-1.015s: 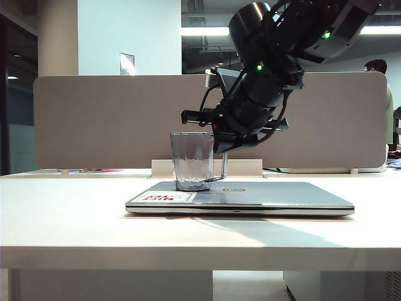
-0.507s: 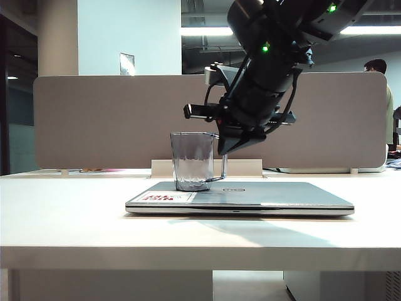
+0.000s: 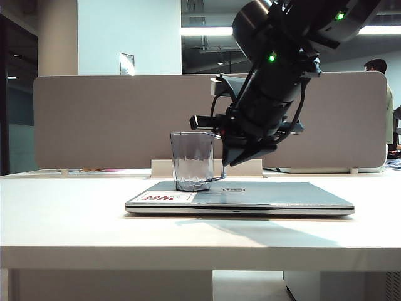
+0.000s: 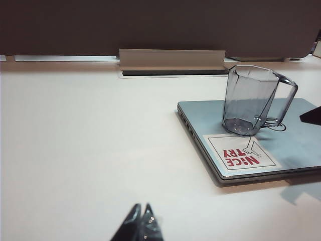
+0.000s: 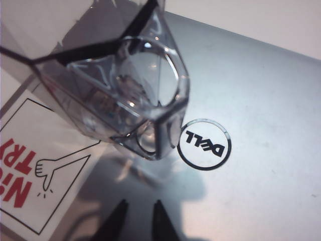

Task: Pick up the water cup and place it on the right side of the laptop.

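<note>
Early stage, nothing delivered. Cup (image 3: 192, 160) standing upright on the closed laptop (image 3: 263, 195), near the lid's left end, just behind the sticker (image 4: 241, 152) and beside the logo (image 5: 204, 144). Right gripper (image 5: 136, 217) poised just above and right of the cup, clear of the glass, fingertips a little apart, holding nothing. Left gripper (image 4: 142, 223) low over the bare table (image 3: 69, 213), well apart from the cup, tips pressed together, empty. Left to do: grasp, lift, set down on the table to the right of the laptop.
</note>
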You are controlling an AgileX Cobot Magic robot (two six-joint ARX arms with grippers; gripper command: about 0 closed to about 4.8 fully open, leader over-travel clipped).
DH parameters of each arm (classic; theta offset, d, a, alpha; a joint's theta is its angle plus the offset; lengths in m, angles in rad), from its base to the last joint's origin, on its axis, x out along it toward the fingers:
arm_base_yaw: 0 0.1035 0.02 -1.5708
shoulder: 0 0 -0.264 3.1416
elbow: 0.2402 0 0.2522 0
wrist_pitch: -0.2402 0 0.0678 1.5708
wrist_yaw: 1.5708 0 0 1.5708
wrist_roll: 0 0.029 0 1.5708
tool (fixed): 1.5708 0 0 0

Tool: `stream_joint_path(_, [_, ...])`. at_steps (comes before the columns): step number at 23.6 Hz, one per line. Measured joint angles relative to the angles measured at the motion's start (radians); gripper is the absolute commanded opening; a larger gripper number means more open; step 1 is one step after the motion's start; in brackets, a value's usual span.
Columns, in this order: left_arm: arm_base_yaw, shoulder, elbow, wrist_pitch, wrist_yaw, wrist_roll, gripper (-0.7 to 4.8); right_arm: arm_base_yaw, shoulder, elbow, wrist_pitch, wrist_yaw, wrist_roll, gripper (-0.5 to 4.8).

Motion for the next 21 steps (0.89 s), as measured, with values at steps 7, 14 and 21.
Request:
stream_joint_path(7, [0.0,0.0,0.0,0.0,0.0,0.0,-0.04,-0.004,0.004,-0.004,0.068,0.001,0.021,2.01])
stream_joint_path(14, [0.0,0.0,0.0,0.0,0.0,0.0,-0.04,-0.004,0.068,-0.003,0.118,0.0,0.04,2.25])
stream_joint_path(21, [0.0,0.0,0.0,0.0,0.0,0.0,-0.04,-0.005,0.124,-0.003,0.238,0.021,0.053,2.01])
